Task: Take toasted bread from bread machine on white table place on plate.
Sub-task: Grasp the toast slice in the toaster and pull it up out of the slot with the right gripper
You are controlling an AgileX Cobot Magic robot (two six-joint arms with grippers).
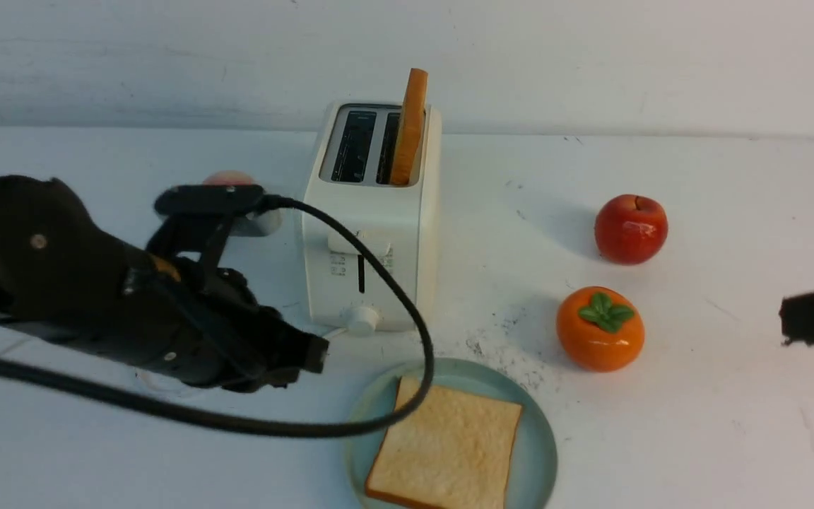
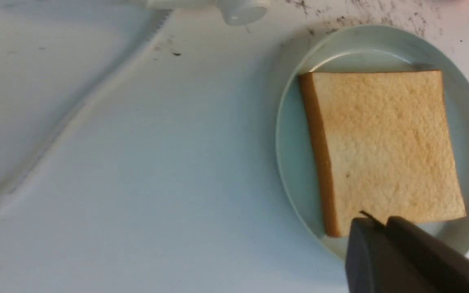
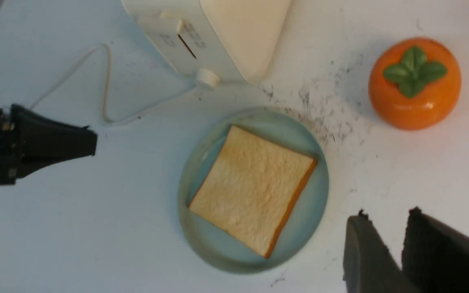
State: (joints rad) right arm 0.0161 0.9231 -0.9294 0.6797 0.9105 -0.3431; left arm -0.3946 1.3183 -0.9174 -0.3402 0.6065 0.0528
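Nearest, at 6 o'clock on the table: teal plate, with a slice lying flat inside the rim, pale face up.

At 10 o'clock from the plate, near its rim but clear of it: left claw, clenched, fingers pressed together on nothing. Black cable looping from that arm across the toaster's front and over the plate's 9 o'clock rim.

Toward 3 o'clock, well apart at the front view's edge: right claw, released, fingers slightly parted, nothing between them.

Farther, at 2 o'clock from the plate: orange fruit with a green leaf cap; dark specks on the table between the two. Beyond it, at 1 o'clock: red apple, near the orange fruit, not touching.

At 11 o'clock from the plate: toaster, cream-white, lever and knob facing the robot, white cord trailing toward 9 o'clock. Second slice upright in the slot on the 3 o'clock side, upper part sticking out.

At 9 o'clock from the toaster, behind the left arm: something pinkish, mostly hidden, impossible to identify.
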